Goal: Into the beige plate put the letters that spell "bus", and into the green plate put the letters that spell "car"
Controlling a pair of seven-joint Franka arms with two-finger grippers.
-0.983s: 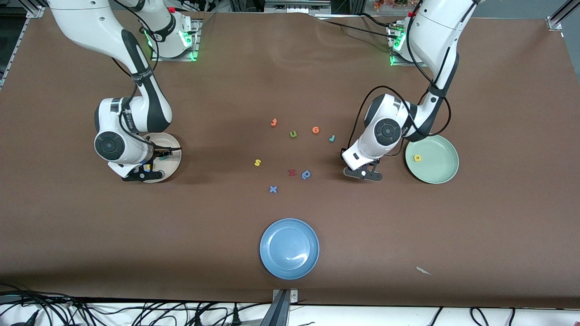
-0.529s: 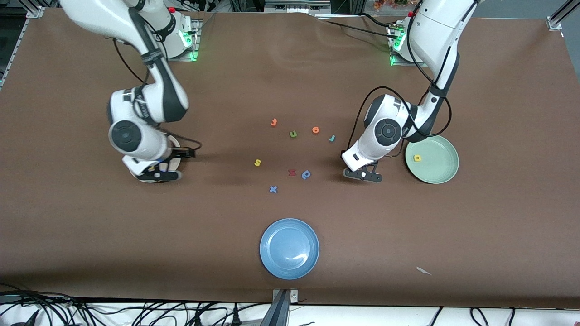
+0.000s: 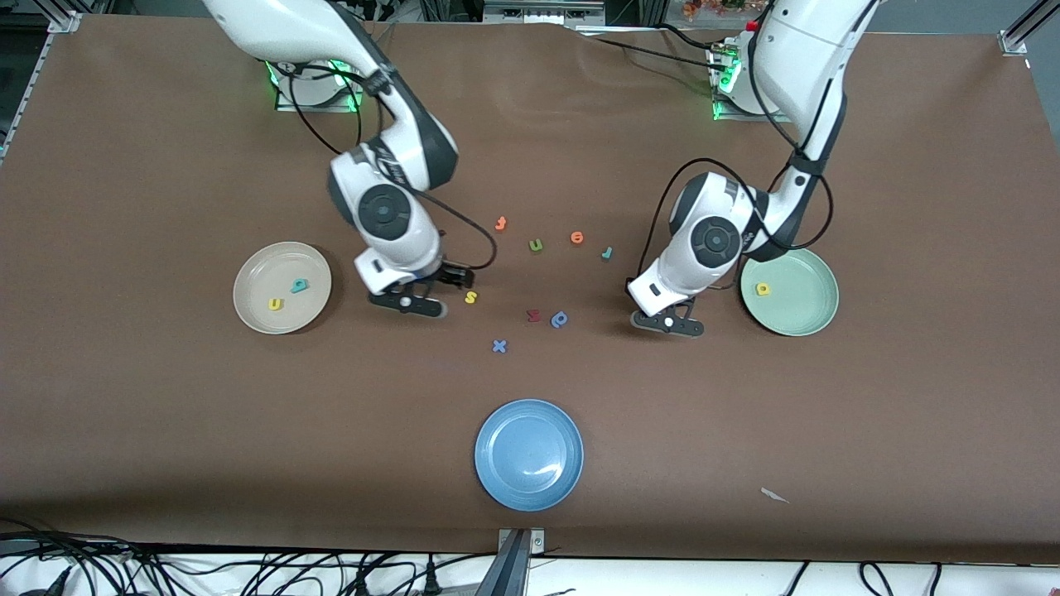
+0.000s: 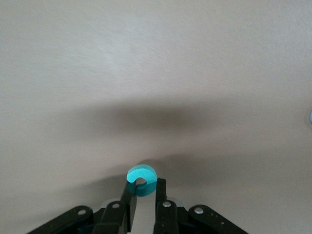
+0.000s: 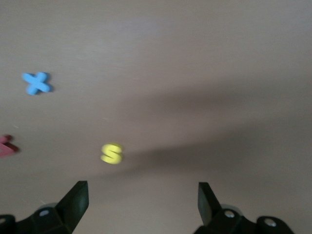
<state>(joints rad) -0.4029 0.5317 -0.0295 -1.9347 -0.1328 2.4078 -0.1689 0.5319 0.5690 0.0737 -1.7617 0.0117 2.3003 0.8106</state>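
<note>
**Halfway through both words**

Brown table, and your plates are part filled: the beige plate (image 3: 248, 273) holds the yellow "u" (image 3: 274, 305) and teal "b" (image 3: 299, 286); the green plate (image 3: 807, 314) holds the yellow "a" (image 3: 763, 289). Your right gripper (image 3: 406, 303), fingers spread, hangs beside the yellow "s" (image 3: 470, 297). Your left gripper (image 3: 667, 324) pinches the teal "c" (image 4: 141, 176) near the green plate. You have the teal-blue "r" (image 3: 607, 253) left on the table.

Red letter (image 5: 6, 146) cut off at the edge; yellow "s" (image 5: 111, 153) blurred.
</note>
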